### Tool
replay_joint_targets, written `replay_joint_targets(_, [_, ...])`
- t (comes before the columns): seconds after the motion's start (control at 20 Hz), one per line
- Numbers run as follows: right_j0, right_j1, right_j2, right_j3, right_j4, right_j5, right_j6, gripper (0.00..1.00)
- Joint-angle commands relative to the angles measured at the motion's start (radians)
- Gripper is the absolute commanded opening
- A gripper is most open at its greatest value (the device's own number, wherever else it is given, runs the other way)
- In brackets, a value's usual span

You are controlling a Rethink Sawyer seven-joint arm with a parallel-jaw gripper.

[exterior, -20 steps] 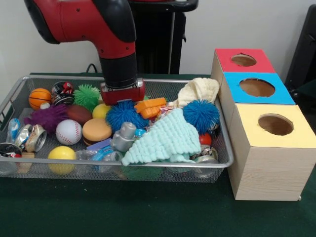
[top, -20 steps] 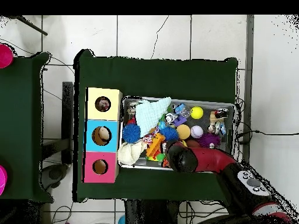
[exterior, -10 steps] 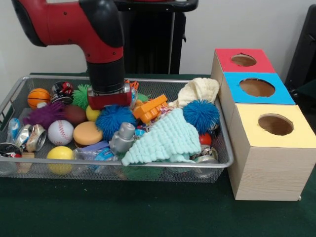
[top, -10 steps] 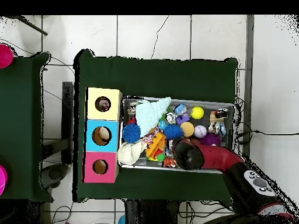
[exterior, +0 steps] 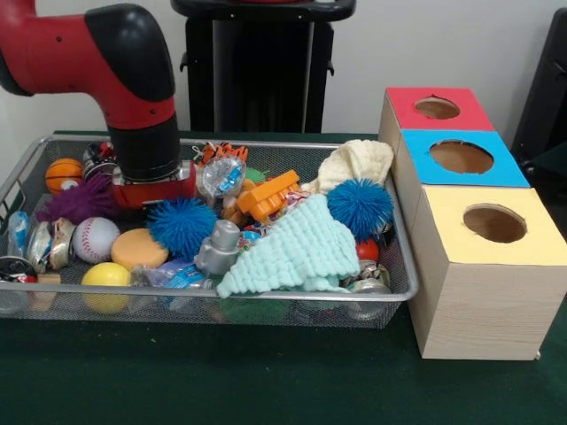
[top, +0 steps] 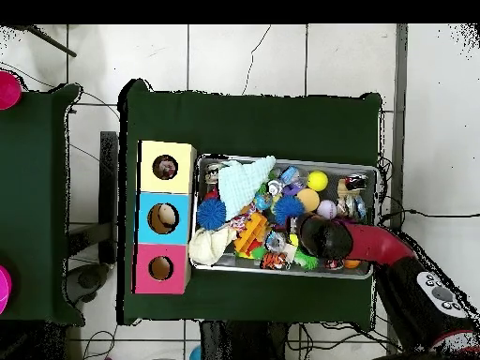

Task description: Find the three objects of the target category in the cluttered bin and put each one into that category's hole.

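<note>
My gripper [exterior: 152, 190] is sunk low into the wire bin [exterior: 266, 297], and I cannot tell how it is set, since the arm hides it. Taking balls as what I am after, which is only my guess, the baseball [exterior: 95, 239] lies just beside it toward the bin's front rail, the yellow ball [exterior: 108, 274] beyond that at the rail.

Front view sits low and close before the wire bin [exterior: 213, 301]; overhead looks straight down from high, sharing the bin [top: 286, 161].
</note>
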Motion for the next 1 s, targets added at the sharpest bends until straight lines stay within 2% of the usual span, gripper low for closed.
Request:
replay_joint_targets(0.05, [-0.059,0.022,0.118,-0.242,-0.078,0.112,-0.318,0.0])
replay_joint_targets(0.7, [-0.083,0.013,0.185,-0.27,-0.142,0.175,-0.317,0.0])
replay_joint_targets(0.75, [-0.114,0.022,0.223,-0.253,-0.149,0.159,-0.335,1.0])
replay_joint_targets(0.9, [-0.128,0.022,0.237,-0.235,-0.152,0.142,-0.335,1.0])
replay_joint_targets(1.0, [-0.099,0.002,0.206,-0.234,-0.176,0.142,-0.276,1.0])
